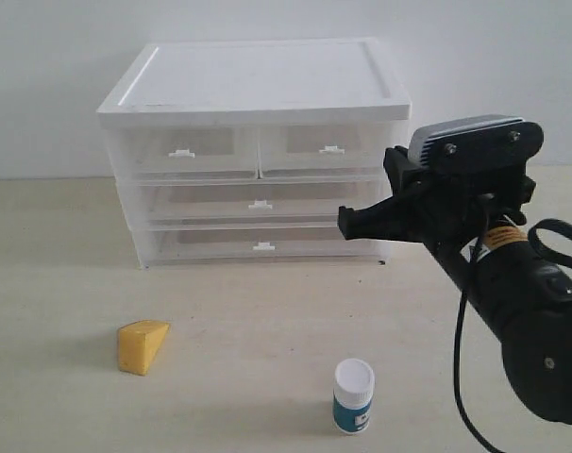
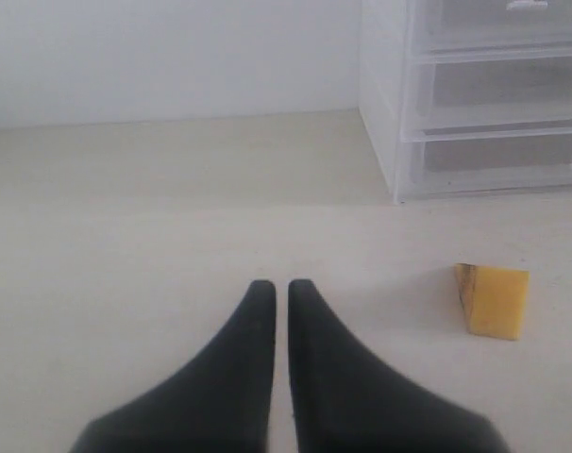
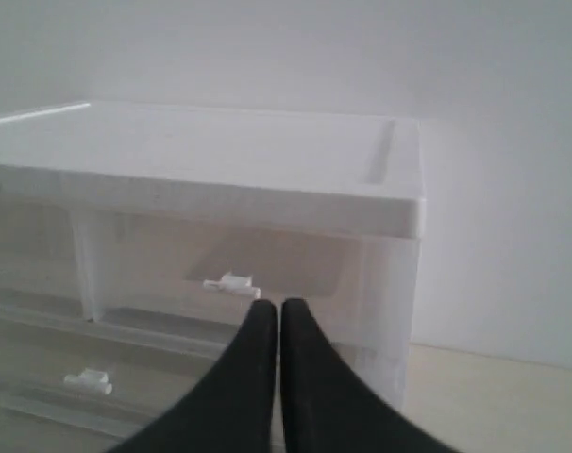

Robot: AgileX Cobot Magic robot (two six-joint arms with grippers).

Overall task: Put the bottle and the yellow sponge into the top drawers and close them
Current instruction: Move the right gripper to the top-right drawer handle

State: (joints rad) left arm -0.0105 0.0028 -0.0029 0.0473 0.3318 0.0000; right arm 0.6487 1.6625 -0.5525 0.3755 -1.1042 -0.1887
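The bottle [image 1: 353,395], white-capped with a teal label, stands upright at the front of the table. The yellow sponge [image 1: 142,345] [image 2: 494,299] lies to its left. Both top drawers, left [image 1: 182,153] and right [image 1: 329,149] [image 3: 231,267], sit pushed in under the white cabinet top [image 1: 258,80]. My right gripper [image 1: 347,221] [image 3: 278,307] is shut and empty, hovering in front of the cabinet's right side, its tips just below the right top drawer's white tab handle [image 3: 231,284]. My left gripper [image 2: 280,287] is shut on nothing above bare table, with the sponge off to one side. The left gripper does not show in the exterior view.
Below the top drawers are two full-width translucent drawers [image 1: 260,205] [image 1: 262,245], both pushed in. A white wall stands behind the cabinet. The right arm's black body and cable [image 1: 531,321] fill the right side of the exterior view. The table [image 1: 267,321] is pale beige.
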